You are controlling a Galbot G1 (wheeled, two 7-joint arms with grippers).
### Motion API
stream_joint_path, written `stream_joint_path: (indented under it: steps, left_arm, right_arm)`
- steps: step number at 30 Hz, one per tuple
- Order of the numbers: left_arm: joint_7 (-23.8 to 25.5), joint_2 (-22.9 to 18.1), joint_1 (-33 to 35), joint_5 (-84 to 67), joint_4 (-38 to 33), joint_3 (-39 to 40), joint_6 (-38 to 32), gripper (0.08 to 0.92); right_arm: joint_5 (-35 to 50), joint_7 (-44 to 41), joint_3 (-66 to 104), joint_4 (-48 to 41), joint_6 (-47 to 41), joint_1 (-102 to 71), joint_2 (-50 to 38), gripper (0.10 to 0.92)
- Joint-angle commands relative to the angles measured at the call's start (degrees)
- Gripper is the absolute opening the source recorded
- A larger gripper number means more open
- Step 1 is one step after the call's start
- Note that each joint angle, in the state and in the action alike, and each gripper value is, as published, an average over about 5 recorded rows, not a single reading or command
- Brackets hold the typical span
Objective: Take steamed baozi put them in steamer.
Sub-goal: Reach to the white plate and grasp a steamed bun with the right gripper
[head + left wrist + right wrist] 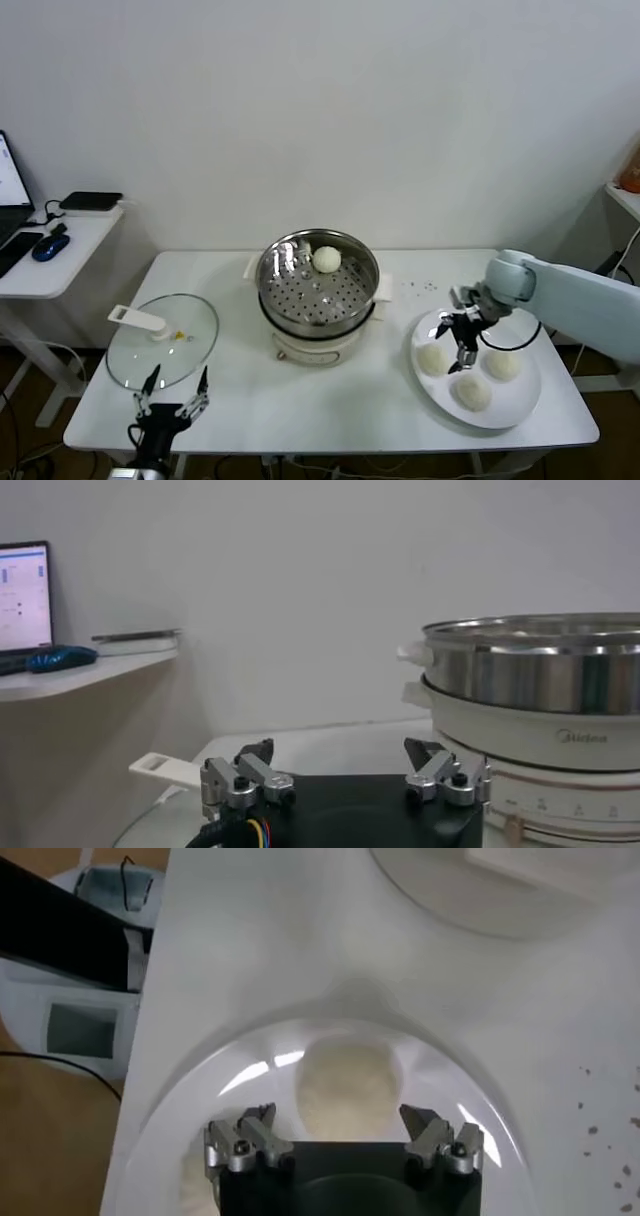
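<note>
The steamer (318,285) stands mid-table with one baozi (326,259) on its perforated tray. Three more baozi lie on the white plate (515,405) at the right: a left one (433,358), a right one (503,364) and a front one (472,390). My right gripper (462,347) hovers open just over the plate among them. In the right wrist view a baozi (348,1088) sits just ahead of the open right gripper (340,1120), untouched. My left gripper (172,395) waits open and empty at the table's front left edge; it (340,755) faces the back wall.
A flat glass lid (162,340) with a white handle (165,768) lies front left, just beyond the left gripper. A side desk (50,255) with a laptop and a mouse stands off to the left. Small dark crumbs (418,286) dot the table behind the plate.
</note>
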Motion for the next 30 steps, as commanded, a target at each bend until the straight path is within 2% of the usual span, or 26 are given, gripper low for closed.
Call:
stream_joint_path:
  steps: [1, 30]
  left_arm:
    - [0.00, 0.05, -0.04, -0.02, 0.13, 0.00, -0.05, 0.823]
    - [-0.01, 0.05, -0.73, -0.20, 0.78, 0.13, -0.06, 0.823]
  right_arm:
    - [-1.49, 0.66, 2.71, -2.92, 0.00, -3.25, 1.62, 0.823]
    - [-2.27, -0.57, 2.30, -4.35, -0.33, -4.06, 4.40, 0.822]
